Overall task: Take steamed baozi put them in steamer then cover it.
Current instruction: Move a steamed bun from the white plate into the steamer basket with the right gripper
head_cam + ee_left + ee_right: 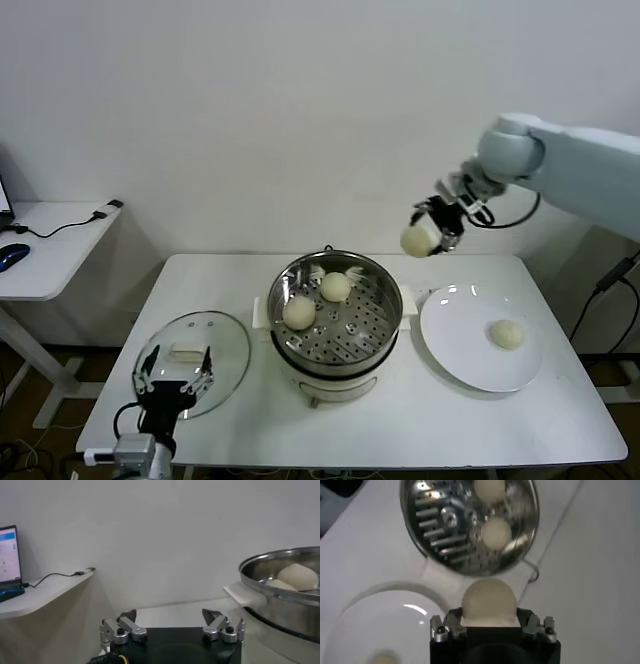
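While the right tool (428, 236) hangs high in the air above the desk (500, 420), it's clamped around one bun (416, 240), and the right wrist view shows that bun (488, 601) sitting snug between the jaws with the steamer (470, 525) down below. So that's bun number three on its way, as far as one can judge.

Two buns are already in the steamer basket (385, 300): one near the middle-left (299, 312) and one a bit farther back (335, 286). There's one last bun (507, 334) sitting alone on the white plate (450, 350), just to the right of the steamer.

The glass lid (225, 345) lies flat on the desk to the left of the steamer, not on it yet. The left tool (176, 382) is parked in the air by the near-left corner, right over the lid's near edge, jaws spread wide and holding nothing.

So roughly halfway, by the look of it: two in, one in the air, one on the plate, then the lid has to go on. The carried bun needs to come down over the basket without landing on the two already there.
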